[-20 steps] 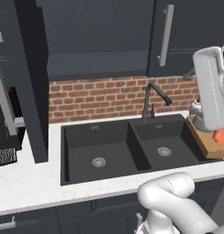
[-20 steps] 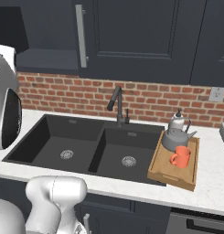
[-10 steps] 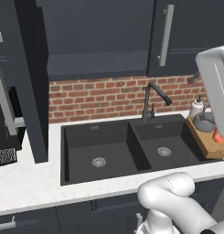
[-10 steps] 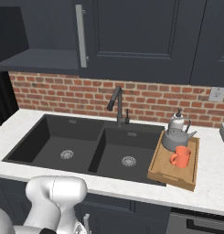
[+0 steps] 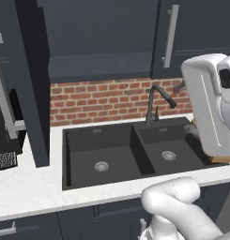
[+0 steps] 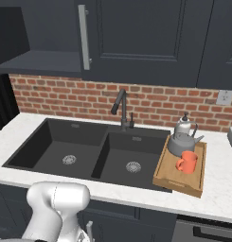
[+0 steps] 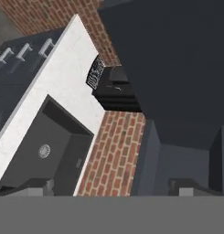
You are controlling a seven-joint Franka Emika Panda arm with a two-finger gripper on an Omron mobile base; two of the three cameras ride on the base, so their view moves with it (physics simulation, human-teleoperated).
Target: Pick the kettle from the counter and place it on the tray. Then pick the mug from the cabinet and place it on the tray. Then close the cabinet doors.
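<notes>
The wooden tray [image 6: 180,180] lies on the white counter [image 6: 217,189] right of the dark sink [image 6: 70,146]. The grey kettle [image 6: 182,140] stands at the tray's back, and the orange mug [image 6: 187,162] stands in front of it. The cabinet [image 5: 102,42] is open on its left half, with a dark interior and a bare shelf. Its left door [image 5: 34,93] swings out toward me; the right door [image 5: 196,33] is shut. My gripper [image 7: 113,188] is open and holds nothing, looking along the underside of the cabinet and the brick wall. My arm [image 5: 210,108] hides most of the tray [image 5: 222,160].
A black faucet [image 6: 120,108] rises behind the sink. A black appliance [image 5: 3,140] with a grille stands on the counter at the far left, beside the open door. A wall socket [image 6: 224,97] sits on the brick backsplash at the right.
My arm has swung up and away from the tray, leaving the right base view and looming larger in the left one. Kettle and mug stay on the tray.
</notes>
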